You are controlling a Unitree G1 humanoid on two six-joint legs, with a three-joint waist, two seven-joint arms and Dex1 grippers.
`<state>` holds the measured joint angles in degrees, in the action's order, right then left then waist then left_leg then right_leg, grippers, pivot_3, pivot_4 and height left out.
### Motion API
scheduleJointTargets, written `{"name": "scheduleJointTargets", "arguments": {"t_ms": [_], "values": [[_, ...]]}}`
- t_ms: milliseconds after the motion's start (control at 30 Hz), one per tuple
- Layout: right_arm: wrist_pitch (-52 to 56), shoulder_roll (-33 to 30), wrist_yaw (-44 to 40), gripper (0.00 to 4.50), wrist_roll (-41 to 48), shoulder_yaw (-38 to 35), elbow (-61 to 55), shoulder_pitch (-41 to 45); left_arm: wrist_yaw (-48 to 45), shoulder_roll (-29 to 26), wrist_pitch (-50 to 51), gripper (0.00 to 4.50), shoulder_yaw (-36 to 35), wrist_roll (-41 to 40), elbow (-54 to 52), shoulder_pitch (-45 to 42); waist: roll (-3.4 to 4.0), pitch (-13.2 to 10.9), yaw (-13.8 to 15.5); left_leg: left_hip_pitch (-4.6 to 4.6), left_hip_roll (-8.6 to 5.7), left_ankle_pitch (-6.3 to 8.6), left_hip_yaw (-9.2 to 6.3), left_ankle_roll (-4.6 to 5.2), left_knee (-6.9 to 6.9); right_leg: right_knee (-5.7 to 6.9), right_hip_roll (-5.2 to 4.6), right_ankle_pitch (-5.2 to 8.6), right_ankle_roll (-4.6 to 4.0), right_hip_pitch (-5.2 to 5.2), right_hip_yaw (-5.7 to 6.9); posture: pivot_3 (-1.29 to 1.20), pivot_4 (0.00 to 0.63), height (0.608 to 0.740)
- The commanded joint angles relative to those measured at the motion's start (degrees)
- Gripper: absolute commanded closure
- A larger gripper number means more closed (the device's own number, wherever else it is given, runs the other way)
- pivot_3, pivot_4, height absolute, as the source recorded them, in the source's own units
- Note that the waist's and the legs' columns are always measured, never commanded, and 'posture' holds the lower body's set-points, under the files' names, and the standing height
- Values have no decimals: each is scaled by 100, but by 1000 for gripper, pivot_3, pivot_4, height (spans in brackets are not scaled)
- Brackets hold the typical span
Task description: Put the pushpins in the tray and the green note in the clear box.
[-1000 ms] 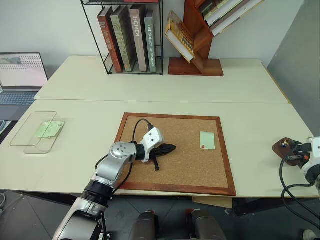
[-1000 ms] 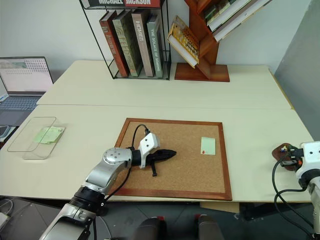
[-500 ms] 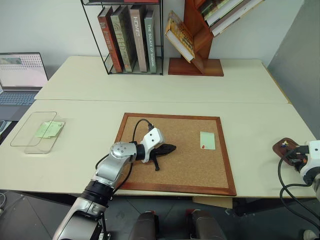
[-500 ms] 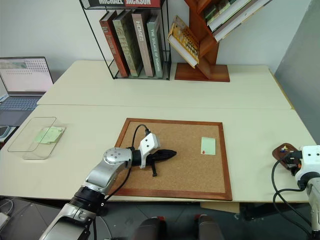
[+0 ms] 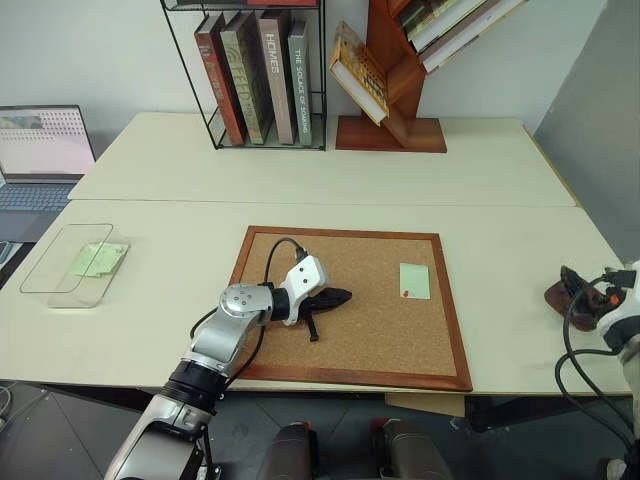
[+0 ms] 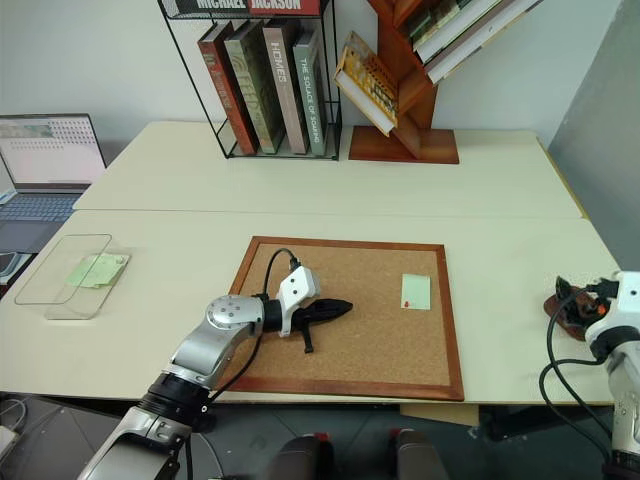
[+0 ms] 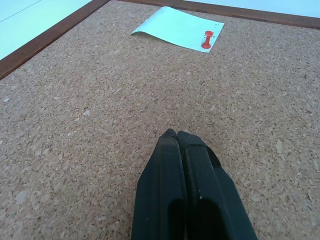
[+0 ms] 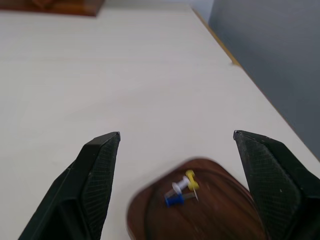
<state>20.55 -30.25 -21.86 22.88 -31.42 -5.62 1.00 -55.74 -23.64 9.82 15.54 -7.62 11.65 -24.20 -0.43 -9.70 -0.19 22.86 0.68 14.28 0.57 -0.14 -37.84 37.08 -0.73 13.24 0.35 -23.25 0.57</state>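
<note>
Hovering, spread right hand (image 8: 176, 150) over small reddish-brown tray (image 8: 200, 215) holding dropped pushpins (image 8: 181, 189); resting, pressed-together left hand (image 7: 177, 137) near red-pinned mint-green note (image 7: 177, 35).

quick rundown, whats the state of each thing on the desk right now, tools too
left tool: shut, empty, over the corkboard
right tool: open, empty, above the tray
tray: holds yellow, white and blue pushpins
green note: flat on the corkboard, red pin through it
clear box: open, yellow-green slips inside
laptop: lid up, screen on
</note>
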Motion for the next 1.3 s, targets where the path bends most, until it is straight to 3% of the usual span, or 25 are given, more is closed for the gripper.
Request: {"name": "scheduleJointTargets", "arguments": {"t_ms": [33, 267, 500, 867, 1300], "values": [[82, 13, -336, 646, 321, 368, -807, 23, -43, -113, 129, 4500, 148, 214, 188, 148, 0, 0, 1, 0, 1, 0, -1, 0, 0, 0, 1, -2, 4, 0, 0, 0, 150, 740], [445, 106, -696, 646, 217, 1957, -1883, -131, -24, -130, 142, 4500, 137, 210, 159, 164, -1, 0, 0, 0, 5, 0, -6, 0, 0, -1, -1, 1, -2, 0, 3, 0, 150, 740], [299, 284, -847, 646, -176, 3103, -1940, -85, -14, -129, 155, 4500, 146, 219, 157, 154, -6, 0, -2, 2, 2, 0, -4, 0, 0, -5, -11, 3, -4, -1, 3, 0, 150, 740], [-82, 386, -986, 646, -747, 3518, -1197, 149, -15, -132, 161, 4500, 149, 220, 139, 152, -9, 0, 0, 1, 4, 0, -7, 0, 0, -5, -17, 3, -5, -1, 6, 0, 150, 740], [-369, 485, -1008, 3319, -1270, 3740, -491, 468, -12, -128, 157, 4500, 154, 217, 120, 155, -10, 0, 0, 1, 3, 0, -5, 0, 0, -4, -17, 2, -3, -1, 5, 0, 150, 740]]}}
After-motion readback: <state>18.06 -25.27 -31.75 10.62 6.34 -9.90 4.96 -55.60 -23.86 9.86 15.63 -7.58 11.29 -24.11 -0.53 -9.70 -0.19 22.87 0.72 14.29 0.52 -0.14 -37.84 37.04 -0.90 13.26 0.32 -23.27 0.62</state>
